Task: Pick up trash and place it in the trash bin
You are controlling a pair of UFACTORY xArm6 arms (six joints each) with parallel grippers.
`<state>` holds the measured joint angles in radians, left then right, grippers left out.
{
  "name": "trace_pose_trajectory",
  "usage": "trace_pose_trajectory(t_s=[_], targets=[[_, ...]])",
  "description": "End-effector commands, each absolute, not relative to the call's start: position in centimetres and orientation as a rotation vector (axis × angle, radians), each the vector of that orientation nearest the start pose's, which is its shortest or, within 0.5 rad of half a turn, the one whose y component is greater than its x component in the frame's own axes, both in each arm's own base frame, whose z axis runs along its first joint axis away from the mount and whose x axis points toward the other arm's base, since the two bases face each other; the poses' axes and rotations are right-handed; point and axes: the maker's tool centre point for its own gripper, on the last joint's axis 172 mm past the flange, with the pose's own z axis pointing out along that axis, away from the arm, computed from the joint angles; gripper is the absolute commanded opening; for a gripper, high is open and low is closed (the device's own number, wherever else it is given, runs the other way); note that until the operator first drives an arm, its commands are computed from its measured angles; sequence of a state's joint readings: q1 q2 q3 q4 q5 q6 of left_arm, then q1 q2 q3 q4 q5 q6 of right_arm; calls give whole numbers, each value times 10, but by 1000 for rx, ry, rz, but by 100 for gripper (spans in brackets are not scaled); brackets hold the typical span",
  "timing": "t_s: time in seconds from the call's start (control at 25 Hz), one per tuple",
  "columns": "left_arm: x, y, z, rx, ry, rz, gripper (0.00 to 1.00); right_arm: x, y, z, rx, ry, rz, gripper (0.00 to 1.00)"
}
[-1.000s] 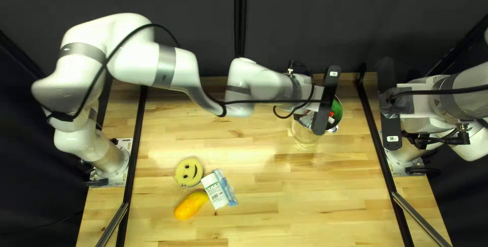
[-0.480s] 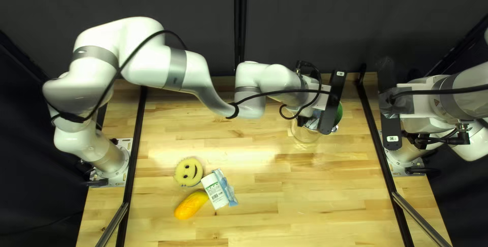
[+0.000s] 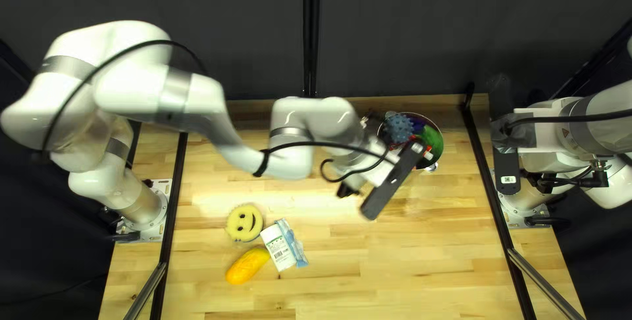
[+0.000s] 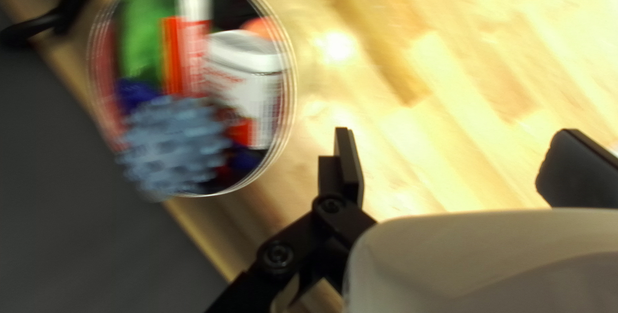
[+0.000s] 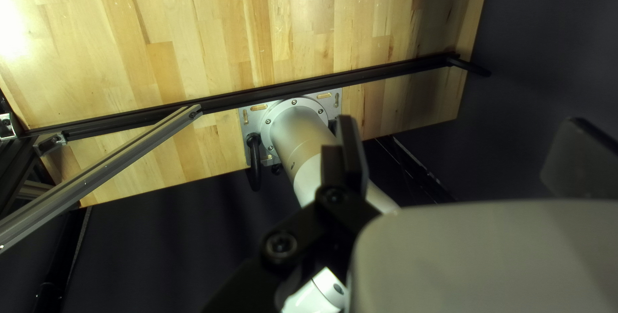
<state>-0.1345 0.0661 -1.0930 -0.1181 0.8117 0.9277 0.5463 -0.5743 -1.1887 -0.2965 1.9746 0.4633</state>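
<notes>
Only the top left view shows you the loose things on the surface (image 3: pixel 329 293), at the lower left of the frame: the yellow smiley face (image 3: pixel 244 222), the white packet (image 3: pixel 278 247) touching the blue wrapper (image 3: pixel 292 243), and the orange-yellow oblong (image 3: pixel 247 266) just beside the packet. The left wrist view gives you a closer look into the trash bin (image 4: pixel 291 91), with the white lidded container (image 4: pixel 248 68), the red-and-white tube (image 4: pixel 193 46) and the spiky blue ball (image 4: pixel 172 145) at its rim. In the top left view the bin sits right of center, toward the upper right. The right wrist view catches just a sliver of it, but shows you the right arm's base plate (image 5: pixel 251 120).

Your packet's long axis runs from upper left to lower right, the wrapper alongside. The oblong slants from lower left to upper right; the round face's eyes lie left of its smile.

Your left gripper (image 3: pixel 393 182) is near the bin, its jaws spread wide. Your right gripper (image 3: pixel 507 168) has its jaws spread too, at the frame's right.
</notes>
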Motion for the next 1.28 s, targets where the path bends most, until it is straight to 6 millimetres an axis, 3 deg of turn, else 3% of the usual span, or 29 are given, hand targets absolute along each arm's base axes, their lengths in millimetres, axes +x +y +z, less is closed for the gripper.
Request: trace_pose_trajectory(t_s=[0.04,0.2,0.64,0.72,0.96,1.16,1.28], targets=[[493,-118,164,-2766,1721,-263,100,236,49,409,-3491,9,82,100],[491,-127,164,-2769,1789,-160,100,236,49,409,-3491,9,82,100],[491,-127,164,-2769,1789,-160,100,236,49,409,-3491,9,82,100],[482,-126,155,-2786,1749,-147,100,236,49,409,-3491,9,82,100],[423,-140,116,-2795,1593,-125,100,236,49,409,-3491,9,82,100],[400,-165,85,-2797,1499,-118,100,236,49,409,-3491,9,82,100],[398,-171,73,-2798,1441,-102,100,236,49,409,-3491,9,82,100]])
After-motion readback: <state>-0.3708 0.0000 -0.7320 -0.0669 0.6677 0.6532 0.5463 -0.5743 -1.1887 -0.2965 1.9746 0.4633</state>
